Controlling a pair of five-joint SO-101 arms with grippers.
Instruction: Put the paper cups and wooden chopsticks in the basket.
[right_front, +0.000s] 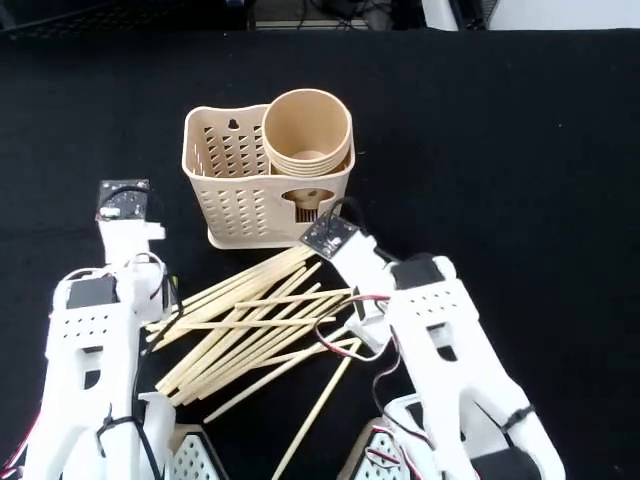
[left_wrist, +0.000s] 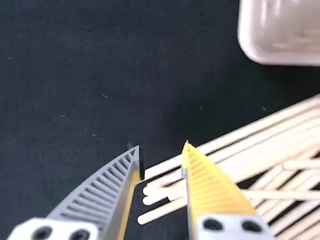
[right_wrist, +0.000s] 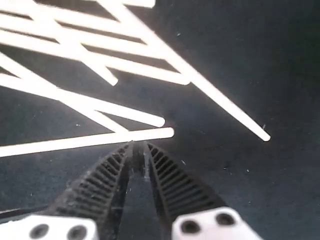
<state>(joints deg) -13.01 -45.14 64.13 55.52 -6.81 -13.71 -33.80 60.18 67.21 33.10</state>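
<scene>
The beige slotted basket (right_front: 240, 190) stands at the back of the black table, with a stack of paper cups (right_front: 308, 130) upright in its right compartment. Several wooden chopsticks (right_front: 250, 325) lie fanned out in front of it, between the two arms. My left gripper (left_wrist: 161, 148) is open just above the table, and the near ends of some chopsticks (left_wrist: 165, 192) lie between its fingers. A corner of the basket (left_wrist: 280, 37) is beyond it. My right gripper (right_wrist: 138, 148) is shut and empty, its tips just short of one chopstick's end (right_wrist: 165, 133).
The left arm (right_front: 95, 320) and the right arm (right_front: 440, 330) flank the chopstick pile. One loose chopstick (right_front: 315, 410) lies apart near the front edge. Black cloth stretches open to the right of the basket and behind it.
</scene>
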